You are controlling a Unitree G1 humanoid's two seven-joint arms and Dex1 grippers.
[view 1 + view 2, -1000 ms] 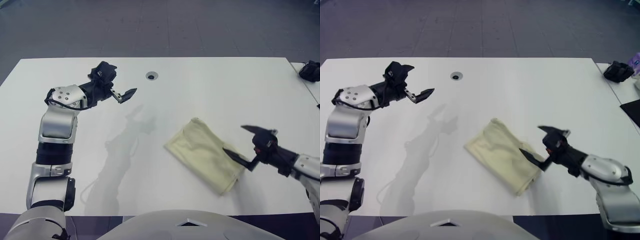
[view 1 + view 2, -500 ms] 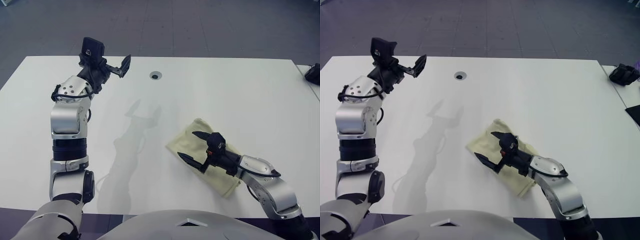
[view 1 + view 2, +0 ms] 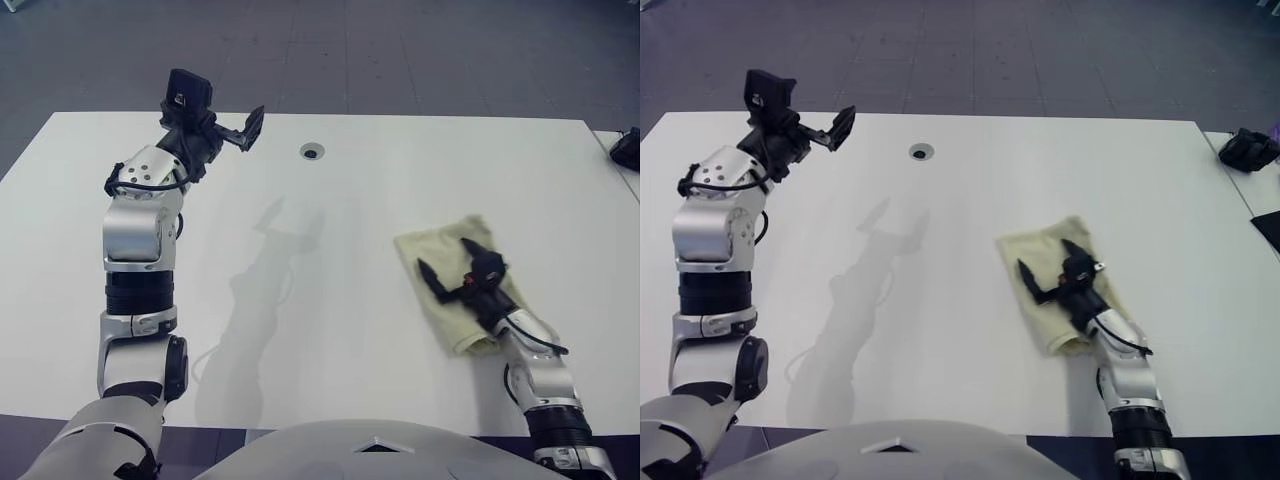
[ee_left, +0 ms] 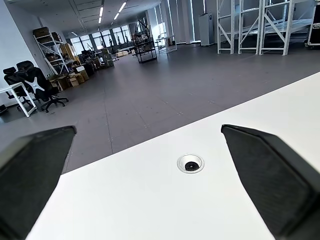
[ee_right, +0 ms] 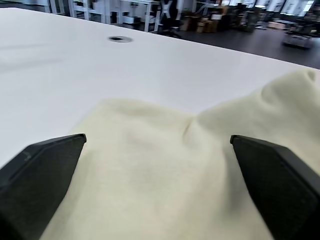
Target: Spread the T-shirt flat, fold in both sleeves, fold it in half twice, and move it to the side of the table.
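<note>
The folded T-shirt is being straddled on the table's right side, its long axis running far-to-near and tilting rightward, by the right gripper with its fingers apart, while the left gripper is being held spread above the far left.

Bright, even light; ceiling strip lamps lit.

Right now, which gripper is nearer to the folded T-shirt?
Right. The right gripper is pressed, open, onto the T-shirt; the left gripper is raised at the table's far left, well away.
</note>
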